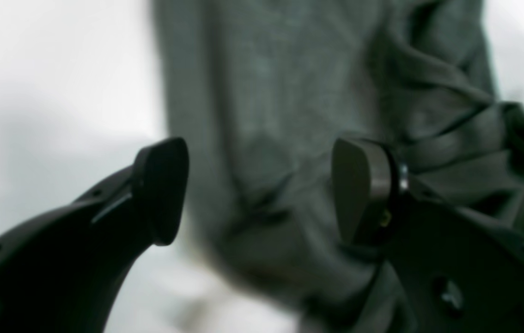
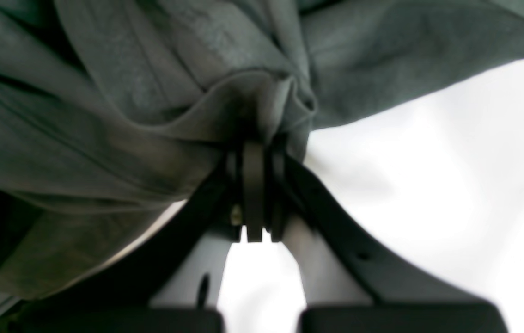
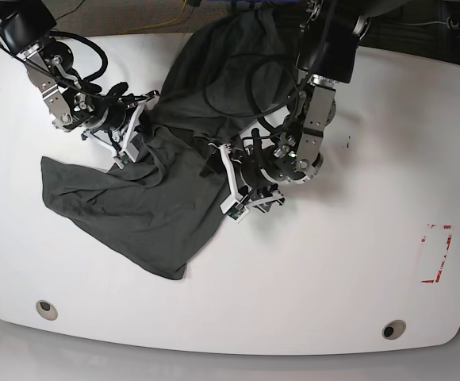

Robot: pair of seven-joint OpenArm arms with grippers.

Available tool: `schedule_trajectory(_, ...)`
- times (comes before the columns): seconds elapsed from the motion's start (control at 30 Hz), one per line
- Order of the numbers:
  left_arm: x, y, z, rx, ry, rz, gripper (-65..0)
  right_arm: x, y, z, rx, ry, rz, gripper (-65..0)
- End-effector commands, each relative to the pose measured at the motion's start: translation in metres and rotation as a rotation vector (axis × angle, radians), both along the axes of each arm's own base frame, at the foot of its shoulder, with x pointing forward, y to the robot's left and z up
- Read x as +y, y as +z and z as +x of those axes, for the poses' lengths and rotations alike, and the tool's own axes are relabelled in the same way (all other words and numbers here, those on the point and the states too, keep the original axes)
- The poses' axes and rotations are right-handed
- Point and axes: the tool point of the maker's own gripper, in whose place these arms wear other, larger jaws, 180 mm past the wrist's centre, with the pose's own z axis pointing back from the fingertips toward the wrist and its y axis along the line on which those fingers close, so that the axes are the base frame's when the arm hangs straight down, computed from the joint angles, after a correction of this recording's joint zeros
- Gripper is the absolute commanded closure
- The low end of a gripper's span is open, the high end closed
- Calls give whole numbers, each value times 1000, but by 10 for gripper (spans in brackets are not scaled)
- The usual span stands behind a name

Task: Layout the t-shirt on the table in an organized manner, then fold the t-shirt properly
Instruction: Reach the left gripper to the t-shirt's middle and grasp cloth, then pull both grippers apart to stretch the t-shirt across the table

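On the white counter (image 3: 309, 270) lies one dark grey shirt (image 3: 135, 206), spread unevenly from the far middle edge down toward the near left, where a loose corner ends in a point. It is creased and partly bunched, not flat.

Two arms reach over it. The right end effector (image 2: 258, 138) sits at the left of the base view, at the shirt's upper left edge; its two fingers are pressed tight together with a gathered fold of shirt pinched between them, and cloth drapes around the tips in the right wrist view. The same end effector appears in the base view (image 3: 127, 139).

The left end effector (image 1: 262, 189) is near the shirt's right edge, about mid-counter (image 3: 242, 186). Its two fingers stand wide apart with nothing between them; the shirt shows beyond the gap, blurred, and whether the right-hand finger brushes the cloth cannot be told.

Elsewhere on the counter there are two round grommets, one near the front left (image 3: 46, 309) and one near the front right (image 3: 392, 329), and one red tape mark (image 3: 436, 254) toward the right side, well apart from the shirt.
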Motion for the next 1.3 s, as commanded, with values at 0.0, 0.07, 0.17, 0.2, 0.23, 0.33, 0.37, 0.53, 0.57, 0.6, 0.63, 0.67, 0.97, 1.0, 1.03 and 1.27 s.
schedule_trajectory(0.0,-2,13,23,-40,56,-41,-454,-8,-10,-17,72,12,-43,0)
schedule_trajectory(0.07,0,4,25,-17,78,-39,-454,-8,-10,-17,72,11,-44,0)
schedule_trajectory(0.17,-3,-2,28,-6,93,-50,-454,-8,-10,-18,74,11,-44,0)
schedule_trajectory(0.2,-3,-3,30,-5,99,-52,-454,-8,-10,-18,74,11,-44,0)
schedule_trajectory(0.23,-2,-2,31,-8,104,-54,-454,-8,-10,-18,74,11,-44,0)
schedule_trajectory(0.33,0,-2,34,-14,124,-56,-454,-8,-10,-18,74,11,-44,0)
schedule_trajectory(0.37,1,-1,36,-18,138,-58,-454,-7,-10,-17,73,12,-43,0)
schedule_trajectory(0.53,4,3,42,-29,152,-54,-455,-7,-9,-17,72,12,-41,0)
schedule_trajectory(0.57,4,4,44,-33,152,-54,-455,-7,-9,-17,72,12,-41,0)
schedule_trajectory(0.6,4,2,44,-27,152,-51,-455,-7,-9,-17,72,12,-41,0)
schedule_trajectory(0.63,4,-1,44,-19,151,-47,-455,-7,-9,-17,72,12,-41,0)
schedule_trajectory(0.67,4,-6,42,-4,151,-43,-454,-7,-9,-17,72,12,-41,0)
schedule_trajectory(0.97,7,-38,34,91,147,-5,-451,-3,-6,-16,61,21,-32,0)
schedule_trajectory(1.0,7,-40,32,98,145,-2,-451,-1,-4,-15,55,24,-29,0)
schedule_trajectory(1.03,7,-41,33,100,145,-1,-451,-1,-4,-15,55,24,-29,0)
schedule_trajectory(1.27,6,-43,31,107,139,4,-436,1,-2,-15,51,28,-24,0)
